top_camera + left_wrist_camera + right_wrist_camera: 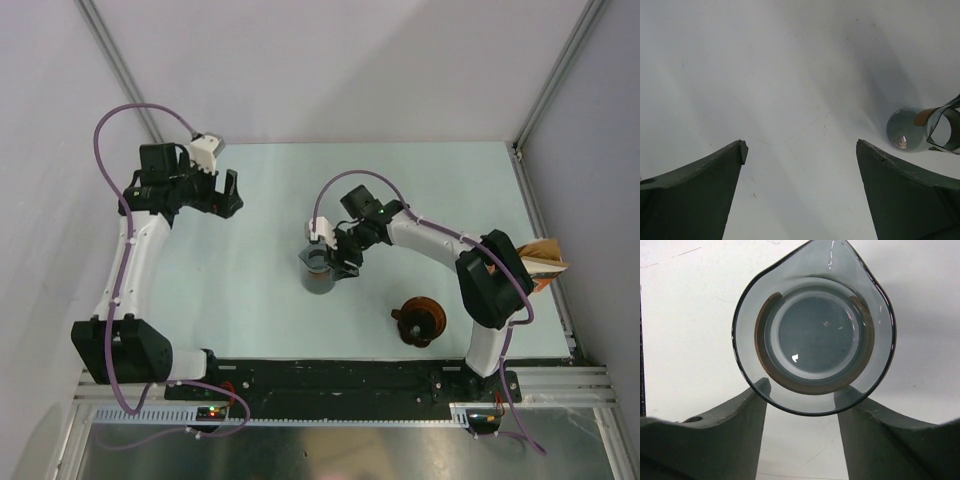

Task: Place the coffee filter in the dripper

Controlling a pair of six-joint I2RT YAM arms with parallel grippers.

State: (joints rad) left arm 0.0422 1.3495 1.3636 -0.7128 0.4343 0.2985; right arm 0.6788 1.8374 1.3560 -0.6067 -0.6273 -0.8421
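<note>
Two arms seen from above: the left claw [228, 195] is spread wide over the bench [260, 300], and the right claw [338, 262] is at the grey glass beaker [319, 272]. The dripper [418, 322] stands apart, near the right base.

Left wrist view: jaws wide, holding nothing.

Right wrist view: fingers flank the beaker, but I cannot tell if they grip it.

No coffee filter shows in any view. Fetching it seems the next move, perhaps from the printed bag [545, 262].

Pale mint table [250, 290], grey walls [350, 60], aluminium frame [557, 75]

Left gripper [800, 150] spread wide; right gripper [802, 390] parted, arm outstretched
</note>
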